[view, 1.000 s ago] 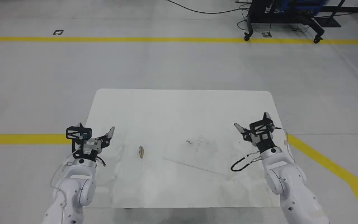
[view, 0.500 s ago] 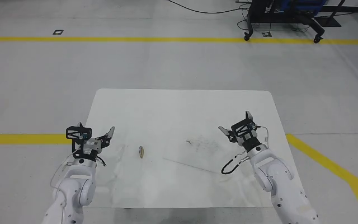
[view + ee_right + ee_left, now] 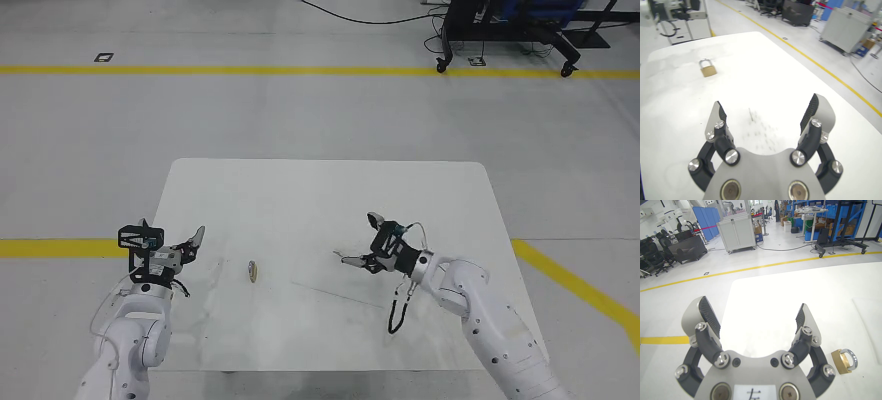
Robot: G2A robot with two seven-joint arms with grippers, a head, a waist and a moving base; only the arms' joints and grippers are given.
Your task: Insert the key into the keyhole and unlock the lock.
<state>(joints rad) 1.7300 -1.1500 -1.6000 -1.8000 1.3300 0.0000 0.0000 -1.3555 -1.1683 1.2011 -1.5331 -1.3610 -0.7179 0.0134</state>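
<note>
Left gripper [image 3: 170, 236] is sitting at the left edge of the table [image 3: 300, 190], over the near-left part. Jaws are standing wide open and holding nothing; the ribbed pads [image 3: 709, 315] are showing bare in the left wrist view [image 3: 753, 306].

Lock [image 3: 253, 270] is lying on the table just to the right of the left gripper, not touching it. It has a brass body and a silver shackle, and both shackle legs are looking seated in the body. Left wrist view is showing it beside the gripper's right finger [image 3: 843, 361]. Right wrist view is showing it farther off across the table [image 3: 708, 69].

Right gripper [image 3: 360, 240] is hovering over mid-table, right of the lock and well apart from it, pointing toward the lock's side. Jaws are gaping wide with nothing between them [image 3: 767, 100].

A patch of scuff marks [image 3: 762, 130] is showing on the table under the right gripper. A thin grey sliver [image 3: 751, 114] is lying at the far end of that patch, in line with the gap between the right fingers. It is too thin to tell whether it is the key. Neither finger is touching it as far as the right wrist view shows.

A black cable [image 3: 398, 310] is looping off the right arm behind the wrist, hanging over the table.

A yellow floor line [image 3: 60, 247] is running past the table on both sides.
</note>
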